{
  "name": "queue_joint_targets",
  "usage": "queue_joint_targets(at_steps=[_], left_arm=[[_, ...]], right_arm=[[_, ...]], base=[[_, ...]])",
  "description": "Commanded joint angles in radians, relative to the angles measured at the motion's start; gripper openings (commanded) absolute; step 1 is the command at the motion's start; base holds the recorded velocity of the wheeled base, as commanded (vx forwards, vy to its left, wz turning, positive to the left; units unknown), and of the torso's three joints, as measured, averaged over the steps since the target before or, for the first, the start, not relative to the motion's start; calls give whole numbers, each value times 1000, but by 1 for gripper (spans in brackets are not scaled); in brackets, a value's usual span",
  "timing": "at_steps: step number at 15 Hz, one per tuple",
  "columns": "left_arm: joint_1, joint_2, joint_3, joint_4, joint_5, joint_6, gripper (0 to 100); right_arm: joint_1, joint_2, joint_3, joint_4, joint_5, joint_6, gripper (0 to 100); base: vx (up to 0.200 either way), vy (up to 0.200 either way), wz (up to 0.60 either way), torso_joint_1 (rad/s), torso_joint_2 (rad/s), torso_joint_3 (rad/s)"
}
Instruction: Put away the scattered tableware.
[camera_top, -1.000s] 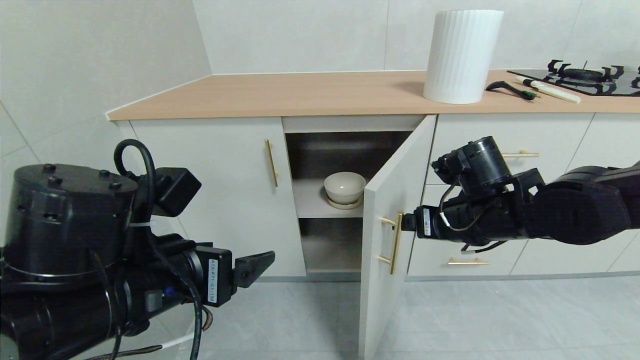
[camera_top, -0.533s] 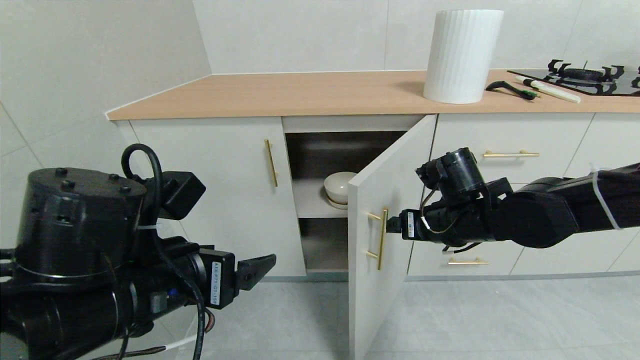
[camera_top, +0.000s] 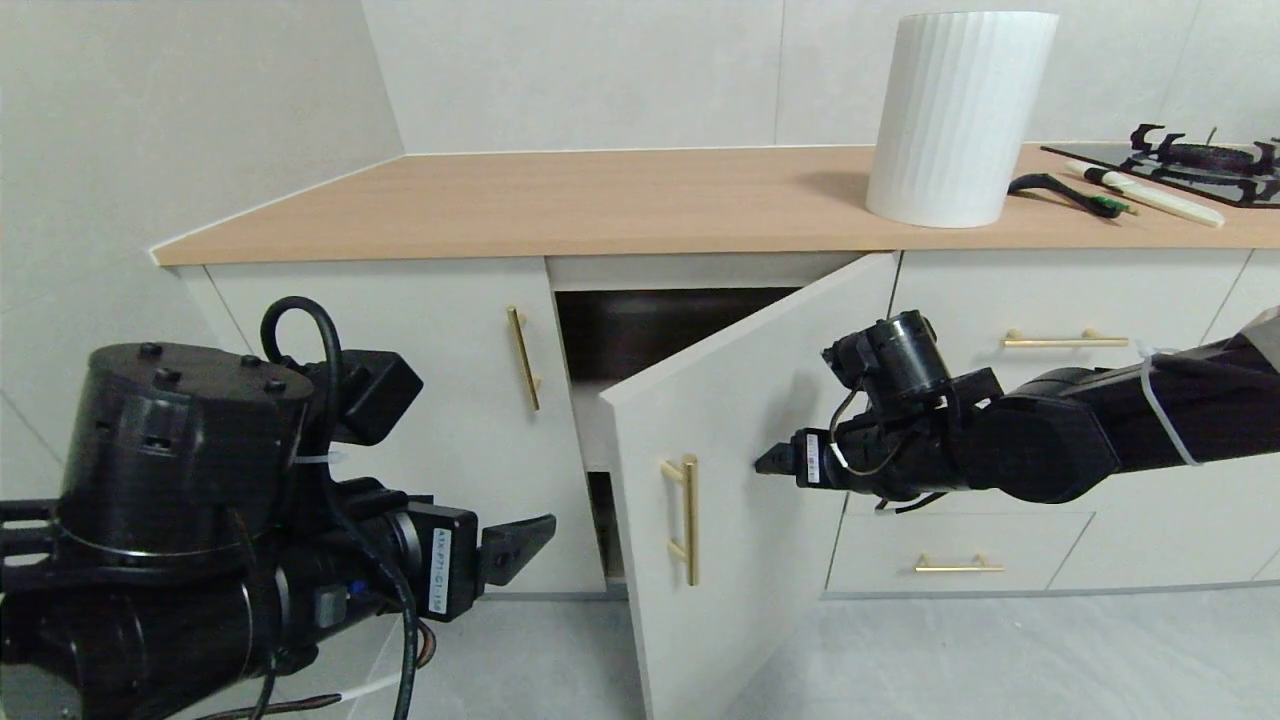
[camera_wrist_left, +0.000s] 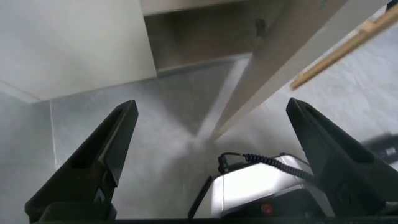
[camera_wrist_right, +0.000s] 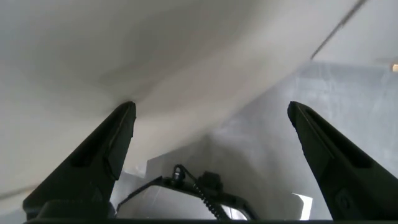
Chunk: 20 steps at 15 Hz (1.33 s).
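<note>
The white cabinet door with a brass handle stands ajar, and only a dark gap of the cupboard's inside is visible past it. My right gripper is open, its tips at the door's outer face just right of the handle. In the right wrist view the fingers are spread wide with the door's surface close in front. My left gripper hangs open and holds nothing, low and left of the door. The left wrist view has the door's lower edge and handle beyond it.
A tall white ribbed container stands on the wooden counter. To its right lie a black utensil, a pale stick and a stove grate. A shut door is on the left, drawers on the right.
The door has swung much further toward shut, hiding the bowl on the shelf. My right gripper moved left with it, its tips now farther from the handle. The head camera shifted.
</note>
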Motion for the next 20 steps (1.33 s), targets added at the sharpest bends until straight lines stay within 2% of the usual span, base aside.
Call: queue_joint_targets(at_steps=[1,4,11,18,20], left_arm=[[0,11,0,0,0,0,100],[0,6,0,0,0,0,100],[0,-6,-2,-2,2,1,100],[0,-12,-3,0,0,1,100],[0,-12,-3,0,2,1,100]], right_arm=[[1,0,6,-11,-1,3,100],[6,5,-3,-23,0,45,100],[8,65,-13,-197,0,157,100],[3,140,-140,-200,-12,327,100],[-2,169,-177,-201,-52,350,100]], base=[[0,0,0,0,0,0],[0,0,0,0,0,0],[0,0,0,0,0,0],[0,0,0,0,0,0],[0,0,0,0,0,0]])
